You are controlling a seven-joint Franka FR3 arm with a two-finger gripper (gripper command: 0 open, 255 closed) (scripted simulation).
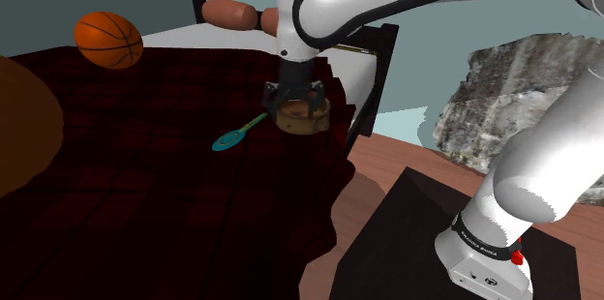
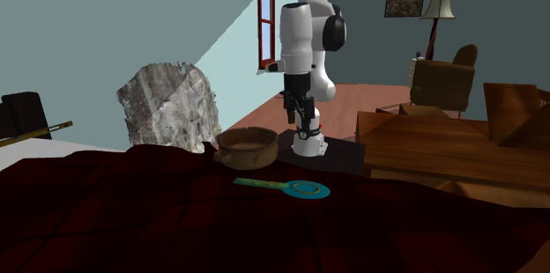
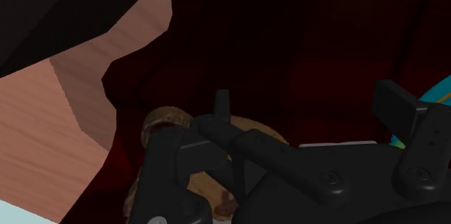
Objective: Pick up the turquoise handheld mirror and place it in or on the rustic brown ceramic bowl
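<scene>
Shoulder view: turquoise mirror (image 1: 230, 139) lies just beside the brown bowl (image 1: 303, 122).

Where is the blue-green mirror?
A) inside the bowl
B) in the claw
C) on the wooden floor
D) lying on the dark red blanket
D: the turquoise handheld mirror lies flat on the dark red blanket beside the brown bowl, outside the open claw.

Basketball (image 1: 109, 40): orange, on the dark red checked blanket (image 1: 145, 192), at the shoulder view's upper left.
Rock (image 2: 167, 108): grey, rough, beyond the blanket's edge.
Window (image 2: 264, 18): red-framed, in the pale wall.
Lamp (image 2: 437, 7): standing by a brown armchair (image 2: 443, 77).
Picture (image 2: 405, 2): on the far wall.
Floor (image 1: 387, 167): reddish wood.
</scene>
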